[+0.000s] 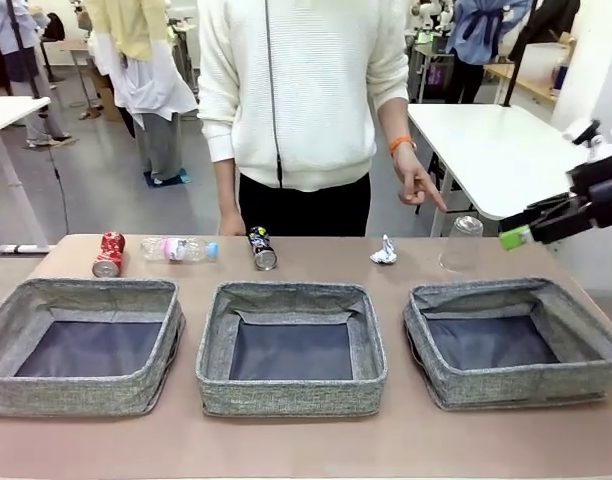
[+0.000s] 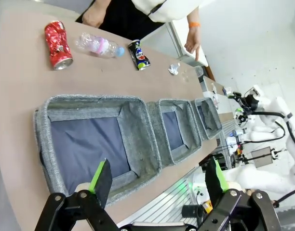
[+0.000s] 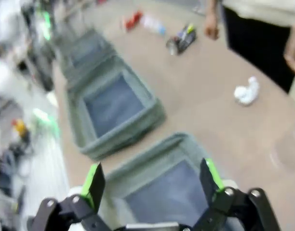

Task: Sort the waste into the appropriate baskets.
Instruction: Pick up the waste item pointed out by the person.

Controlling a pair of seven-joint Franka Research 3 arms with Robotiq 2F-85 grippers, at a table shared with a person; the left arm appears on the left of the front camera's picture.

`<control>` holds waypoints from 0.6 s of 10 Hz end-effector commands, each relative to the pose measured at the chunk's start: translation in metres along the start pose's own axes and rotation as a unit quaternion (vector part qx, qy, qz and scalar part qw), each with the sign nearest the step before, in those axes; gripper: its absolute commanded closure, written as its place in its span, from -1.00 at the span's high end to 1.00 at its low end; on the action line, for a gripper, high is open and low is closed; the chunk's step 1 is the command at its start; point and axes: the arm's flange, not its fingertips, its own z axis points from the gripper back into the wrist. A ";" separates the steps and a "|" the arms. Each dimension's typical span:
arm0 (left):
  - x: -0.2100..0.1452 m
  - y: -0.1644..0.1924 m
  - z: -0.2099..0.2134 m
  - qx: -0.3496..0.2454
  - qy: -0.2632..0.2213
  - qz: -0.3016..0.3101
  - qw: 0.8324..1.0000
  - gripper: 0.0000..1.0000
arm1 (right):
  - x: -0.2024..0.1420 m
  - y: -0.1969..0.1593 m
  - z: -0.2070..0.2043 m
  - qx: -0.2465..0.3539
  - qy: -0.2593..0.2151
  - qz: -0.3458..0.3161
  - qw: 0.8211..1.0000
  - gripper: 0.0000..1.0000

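Three grey woven baskets stand in a row: left (image 1: 86,292), middle (image 1: 286,395), right (image 1: 516,385), all with nothing inside. Behind them lies the waste: a crushed red can (image 1: 108,254), a clear bottle (image 1: 179,249) with pink label and blue cap, a dark printed can (image 1: 262,248), a white paper wad (image 1: 384,251) and a clear plastic cup (image 1: 462,242). My right gripper (image 1: 521,232) hangs open at the right edge, above the right basket (image 3: 152,151). My left gripper (image 2: 157,173) is open off to the side of the left basket (image 2: 44,125), with the red can (image 2: 57,38) far beyond it.
A person in a white sweater stands at the far side; one hand (image 1: 418,185) points down toward the wad and cup, the other rests by the table edge (image 1: 230,222). Bare table lies in front of the baskets. White tables stand behind.
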 end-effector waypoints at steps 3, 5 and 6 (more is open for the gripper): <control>0.001 -0.001 0.001 -0.009 -0.005 -0.012 1.000 1.00 | -0.069 -0.077 0.046 -0.068 0.005 0.060 0.996 1.00; 0.001 -0.001 0.001 -0.009 -0.005 -0.012 1.000 1.00 | -0.021 -0.044 0.016 -0.037 0.060 0.116 0.991 1.00; 0.001 -0.001 0.001 -0.009 -0.005 -0.012 1.000 1.00 | -0.059 -0.065 0.041 -0.058 0.053 0.099 0.992 1.00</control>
